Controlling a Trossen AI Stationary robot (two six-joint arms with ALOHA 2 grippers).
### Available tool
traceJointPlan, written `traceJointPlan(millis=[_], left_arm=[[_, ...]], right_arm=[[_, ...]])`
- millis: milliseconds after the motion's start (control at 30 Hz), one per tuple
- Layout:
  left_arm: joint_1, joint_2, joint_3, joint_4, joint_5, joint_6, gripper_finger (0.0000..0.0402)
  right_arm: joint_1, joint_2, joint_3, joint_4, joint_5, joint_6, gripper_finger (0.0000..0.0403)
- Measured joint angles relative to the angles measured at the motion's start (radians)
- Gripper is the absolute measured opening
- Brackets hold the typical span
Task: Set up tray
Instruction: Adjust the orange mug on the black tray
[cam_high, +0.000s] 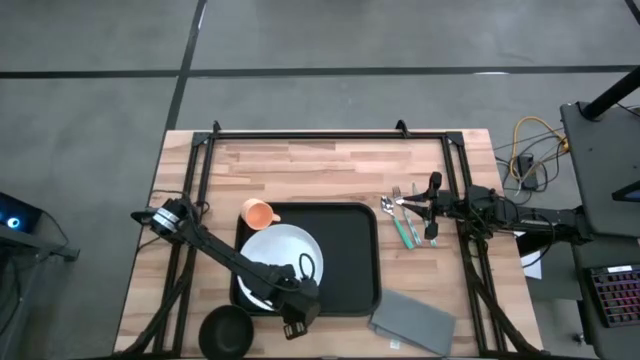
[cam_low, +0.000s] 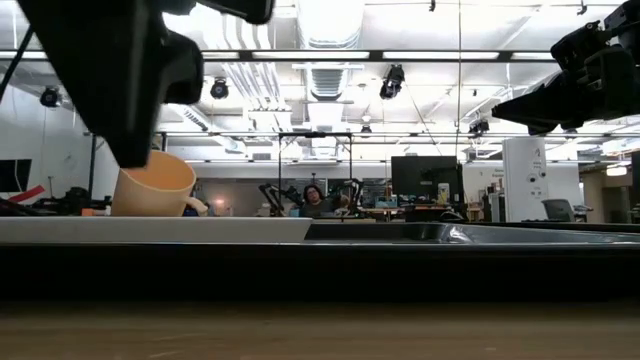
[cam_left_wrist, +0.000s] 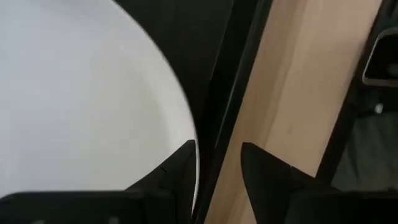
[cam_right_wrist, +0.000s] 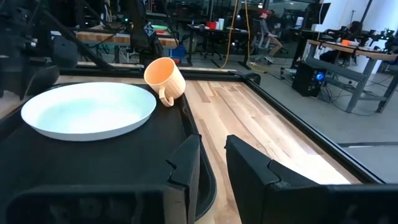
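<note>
Black tray (cam_high: 345, 260) lies near the middle of the wooden table (cam_high: 330, 165), a white plate (cam_high: 280, 255) on its left half and an orange cup (cam_high: 259, 212) tipped over at its far left corner. Left gripper (cam_high: 298, 322) sits low at the tray's near rim, fingers (cam_left_wrist: 177, 168) parted over the plate's edge and the rim, grasping nothing. Right gripper (cam_high: 432, 208) hangs, jaws apart, over cutlery (cam_high: 403, 220) right of the tray. Grey napkin (cam_high: 415, 322) and a black bowl (cam_high: 225, 332) lie nearer the front.
</note>
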Motion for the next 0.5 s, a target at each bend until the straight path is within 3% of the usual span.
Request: traceJointPlan(millis=[267, 500], left_arm=[[0.014, -0.019, 0.004, -0.309, -0.070, 0.049, 0.0108], [0.008, -0.023, 0.004, -0.428, -0.250, 0.263, 0.0108]], right_arm=[[0.000, 0.000, 0.000, 0.000, 0.000, 0.000, 0.0068], [0.000, 0.000, 0.000, 0.000, 0.000, 0.000, 0.0068]])
